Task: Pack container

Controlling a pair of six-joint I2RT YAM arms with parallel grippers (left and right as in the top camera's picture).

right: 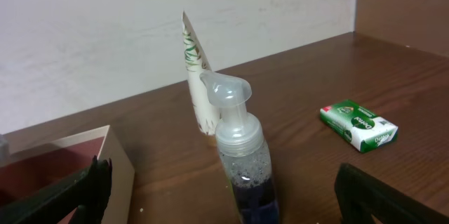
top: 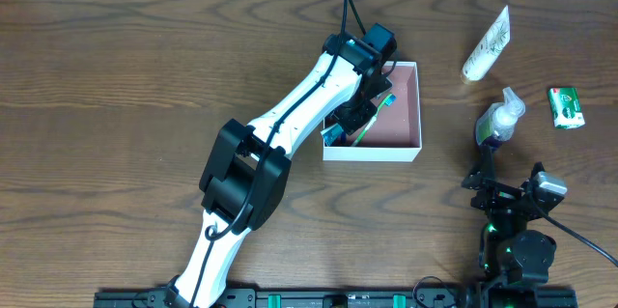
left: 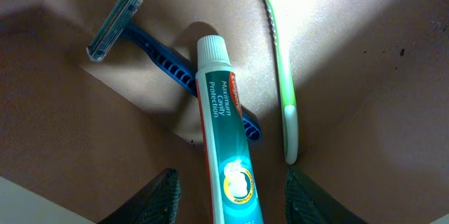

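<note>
We see the container point(top: 372, 154) mid-scene on the desk point(top: 116, 76), left end effector point(left: 230, 178) half open inside it over the toothpaste point(left: 223, 112), right end effector point(right: 223, 175) spread wide near the pump bottle point(right: 238, 147).

Dark brown wood-grain counter point(top: 116, 57) spanning the whole scene. A plain off-white wall point(right: 105, 27) rises along its far edge. The lighting is even and diffuse.

- Matt cardboard for the container point(top: 372, 153), white outside, dusty pink within.
- Dark grained wood with a low sheen on the table point(top: 116, 47).
- Glossy plastic toothpaste tube point(left: 228, 154), ribbed white cap.
- Ribbed blue plastic razor point(left: 165, 61).
- Smooth translucent green plastic toothbrush point(left: 284, 76).
- Clear shiny plastic pump bottle point(right: 242, 161).
- Glossy printed soap packet point(right: 359, 126).
</note>
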